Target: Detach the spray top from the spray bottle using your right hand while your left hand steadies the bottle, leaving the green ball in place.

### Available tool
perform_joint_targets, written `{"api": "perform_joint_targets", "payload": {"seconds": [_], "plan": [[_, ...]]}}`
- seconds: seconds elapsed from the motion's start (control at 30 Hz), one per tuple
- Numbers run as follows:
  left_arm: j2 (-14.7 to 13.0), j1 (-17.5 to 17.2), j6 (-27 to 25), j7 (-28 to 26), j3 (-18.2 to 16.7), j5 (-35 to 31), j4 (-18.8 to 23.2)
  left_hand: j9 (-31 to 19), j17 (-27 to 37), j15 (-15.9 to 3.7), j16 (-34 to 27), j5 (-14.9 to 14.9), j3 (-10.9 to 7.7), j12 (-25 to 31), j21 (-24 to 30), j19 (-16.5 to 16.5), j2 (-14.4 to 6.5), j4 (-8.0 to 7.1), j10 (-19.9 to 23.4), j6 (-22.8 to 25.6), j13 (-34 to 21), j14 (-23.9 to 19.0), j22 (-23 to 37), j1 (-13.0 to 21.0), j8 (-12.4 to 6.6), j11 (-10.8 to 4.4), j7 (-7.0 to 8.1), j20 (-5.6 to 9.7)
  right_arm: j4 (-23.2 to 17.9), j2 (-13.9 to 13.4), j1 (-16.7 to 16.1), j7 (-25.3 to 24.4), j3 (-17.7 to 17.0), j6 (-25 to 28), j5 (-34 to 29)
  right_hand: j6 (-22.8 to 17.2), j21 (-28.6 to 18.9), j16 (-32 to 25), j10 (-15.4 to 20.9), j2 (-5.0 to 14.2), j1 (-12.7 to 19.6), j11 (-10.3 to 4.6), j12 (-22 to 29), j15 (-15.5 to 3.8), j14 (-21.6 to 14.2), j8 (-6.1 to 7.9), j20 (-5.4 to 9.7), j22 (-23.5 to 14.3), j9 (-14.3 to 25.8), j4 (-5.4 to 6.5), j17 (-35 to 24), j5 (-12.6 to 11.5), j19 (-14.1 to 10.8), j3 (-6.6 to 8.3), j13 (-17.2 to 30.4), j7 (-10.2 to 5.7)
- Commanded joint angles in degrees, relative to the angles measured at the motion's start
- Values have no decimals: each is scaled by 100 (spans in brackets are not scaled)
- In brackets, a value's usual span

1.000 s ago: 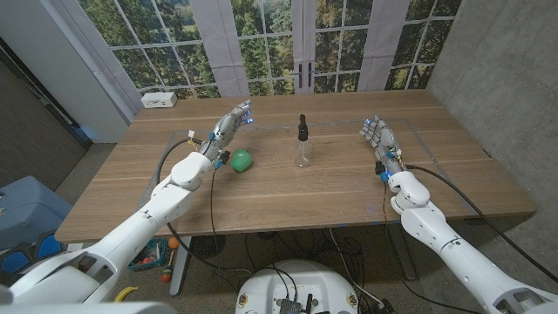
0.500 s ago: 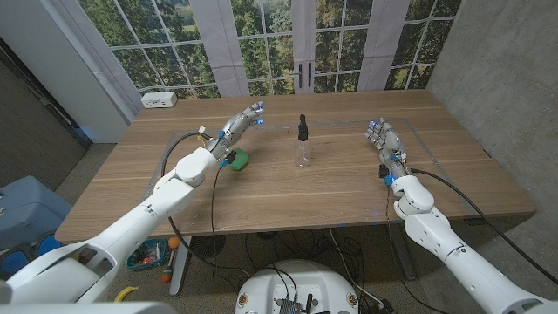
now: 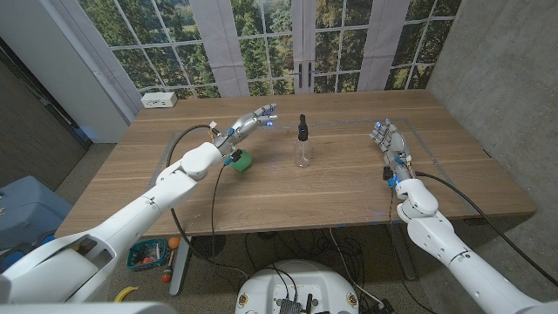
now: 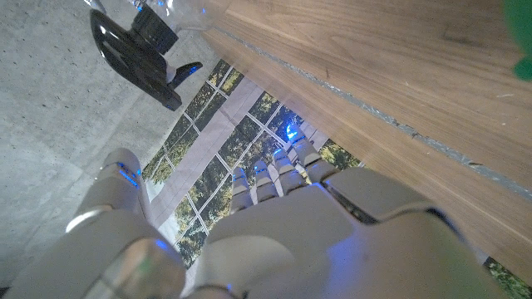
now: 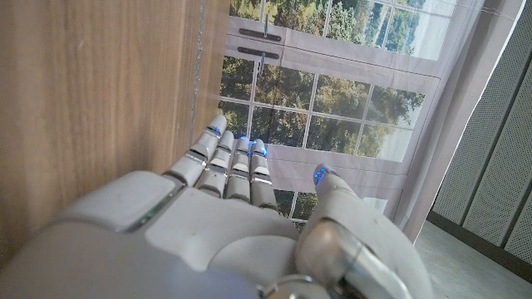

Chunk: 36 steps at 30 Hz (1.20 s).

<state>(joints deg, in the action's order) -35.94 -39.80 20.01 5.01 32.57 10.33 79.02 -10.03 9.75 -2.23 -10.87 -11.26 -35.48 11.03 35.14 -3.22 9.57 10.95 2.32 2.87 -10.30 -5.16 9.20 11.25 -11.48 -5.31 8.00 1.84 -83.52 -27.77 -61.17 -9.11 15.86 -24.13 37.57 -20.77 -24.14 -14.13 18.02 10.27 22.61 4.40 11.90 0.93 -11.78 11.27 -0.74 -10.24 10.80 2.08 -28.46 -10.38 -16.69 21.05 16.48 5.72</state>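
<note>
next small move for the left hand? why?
Probably carry the left hand further right and close it round the spray bottle's clear body. The hand is open, short of the bottle, above the green ball. The right hand waits open, apart from the spray top.

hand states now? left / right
Left robot hand: open, holding nothing, short of the spray bottle.
Right robot hand: open, holding nothing.

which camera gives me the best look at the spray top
The left wrist view: the black spray top is large and sharp there, trigger and collar both clear. In the head view it is a small dark cap on the upright bottle. The right wrist view faces table and windows.
</note>
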Motion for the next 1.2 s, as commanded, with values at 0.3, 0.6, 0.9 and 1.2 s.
{"api": "perform_joint_targets", "payload": {"seconds": [0.3, 0.6, 0.9, 1.2], "plan": [[-352, 17, -505, 5, 181, -743, 598, -21, 23, -264, -2, -187, 174, 55, -135, -132, 158, -7, 83, 162, -24, -51, 32, 295, -71, -54, 104, 0, -291, -4, -349, -190, -110, -181, -101, -72, 25, -2, 49, -52, -87, 29, 50, -8, -33, 35, -53, -11, 21, -42, 3, 14, -36, 7, -1, 7], [-478, 43, -824, 121, 321, -1047, 843, -28, 23, -284, -18, -388, 400, 104, -311, -223, 179, -7, 270, 409, -29, -158, 35, 713, -134, -72, 38, -39, -403, 12, -498, -267, -142, -270, -159, -74, 39, -1, 59, -55, -124, 46, 52, 16, -40, 31, -79, -11, 22, -59, 16, 15, -58, 8, -13, 33], [-455, 139, -966, 351, 445, -1085, 845, -33, 22, -322, -22, -568, 678, 137, -487, -313, 202, -13, 457, 663, -32, -253, 38, 1115, -180, -123, 13, -59, -438, 34, -584, -303, -186, -345, -170, -95, 50, -4, 85, -62, -156, 66, 61, 44, -56, 35, -103, -11, 22, -74, 28, 16, -81, 7, -22, 55], [-300, 244, -1028, 485, 589, -1062, 647, -35, 20, -397, -32, -670, 904, 155, -577, -475, 189, -23, 601, 787, -33, -368, 42, 1381, -179, -218, 9, -34, -463, 18, -635, -322, -234, -355, -171, -104, 58, -8, 102, -70, -177, 91, 66, 49, -74, 35, -115, -11, 22, -89, 38, 16, -99, 5, -28, 67]]}}
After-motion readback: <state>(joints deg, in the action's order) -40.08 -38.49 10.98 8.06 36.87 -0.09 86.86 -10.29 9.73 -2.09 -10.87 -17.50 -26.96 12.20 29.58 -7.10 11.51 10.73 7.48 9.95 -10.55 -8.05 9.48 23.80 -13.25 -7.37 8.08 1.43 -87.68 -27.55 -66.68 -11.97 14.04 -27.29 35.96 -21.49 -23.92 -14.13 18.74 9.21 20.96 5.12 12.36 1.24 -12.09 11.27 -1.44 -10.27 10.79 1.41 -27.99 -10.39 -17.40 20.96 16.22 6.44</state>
